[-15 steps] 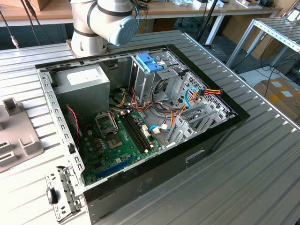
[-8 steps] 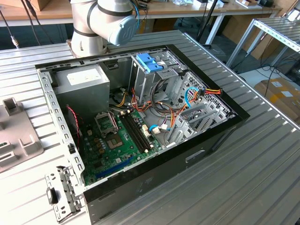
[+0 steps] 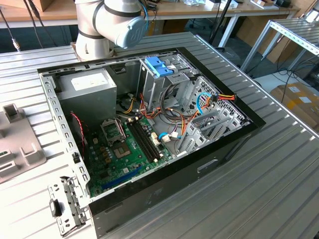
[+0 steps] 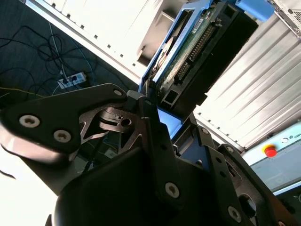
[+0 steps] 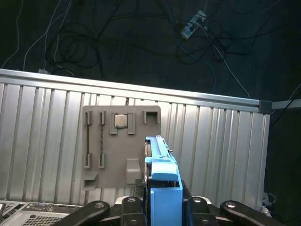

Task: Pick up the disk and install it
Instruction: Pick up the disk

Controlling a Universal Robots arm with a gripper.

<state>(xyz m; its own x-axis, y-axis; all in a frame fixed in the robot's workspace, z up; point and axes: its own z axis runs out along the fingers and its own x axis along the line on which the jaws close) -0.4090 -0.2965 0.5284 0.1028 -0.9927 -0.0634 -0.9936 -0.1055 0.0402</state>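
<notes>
Above the ribbed desk [image 5: 42,141], in the first wrist view, the hand [image 5: 162,202] pinches the disk [image 5: 160,155] at one end. The disk stands on edge, its long axis pointing straight out from the hand, over a grey tray [image 5: 108,160].

The table [image 3: 279,189] is a grey metal top ribbed with long grooves, and an open black computer case [image 3: 209,167] lies across the middle of it. At the exterior view's left a grey plastic tray [image 3: 20,149] rests flat on the table, a small metal bracket [image 3: 65,206] lies just beside the case's near corner, and the arm's round base [image 3: 92,45] stands behind the case. In the first wrist view the tray [image 5: 108,165] holds a small square chip [image 5: 121,121] in one pocket.
</notes>
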